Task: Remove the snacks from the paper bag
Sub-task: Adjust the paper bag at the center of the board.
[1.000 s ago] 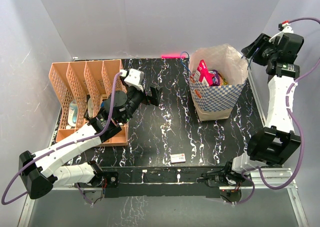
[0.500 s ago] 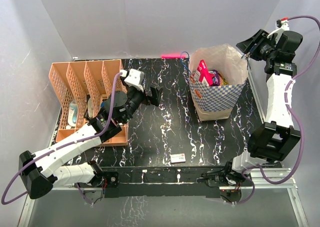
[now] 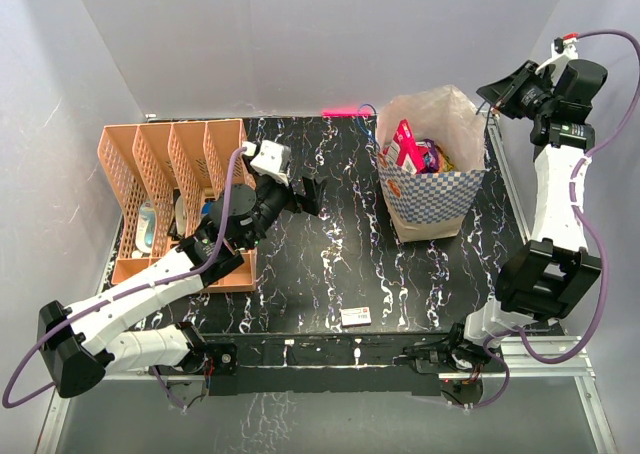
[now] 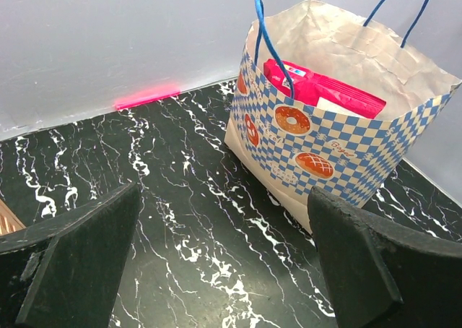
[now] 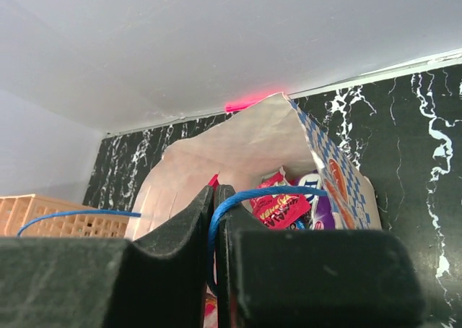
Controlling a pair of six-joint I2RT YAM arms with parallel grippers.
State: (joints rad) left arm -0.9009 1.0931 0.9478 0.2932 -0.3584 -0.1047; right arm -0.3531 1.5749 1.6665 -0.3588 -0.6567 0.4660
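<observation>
- At the far left, a peach divider rack (image 3: 170, 189) is standing on the black marbled counter (image 3: 330, 264), with the left arm reaching across its front.
- The left gripper (image 3: 308, 196) is hovering mid-counter with its jaws spread wide and nothing between them. It is facing the bag but is well apart from it.
- A small white box (image 3: 355, 317) is lying flat near the front edge. It is no part of the job.
- The paper bag (image 3: 435, 189) is standing upright at the far right of the counter with its mouth gaping open.
- The snacks (image 3: 408, 146) are all sitting inside the bag. A magenta packet (image 4: 325, 89) is poking up near the rim, with purple and yellow ones beside it — none is out on the counter yet.
- The right gripper (image 5: 214, 198) is hanging above the bag's right rim. Its jaws are pressed together on the blue cord handle (image 5: 267, 192), which is running up between the fingers.
- The step in hand looks to be the opening one: the right arm is steadying the bag by its handle so the mouth stays open for the other arm.
- The next move probably falls to the left gripper — travel right, come down through the mouth and close on the magenta packet without pushing the thin paper wall in or tipping the bag.
</observation>
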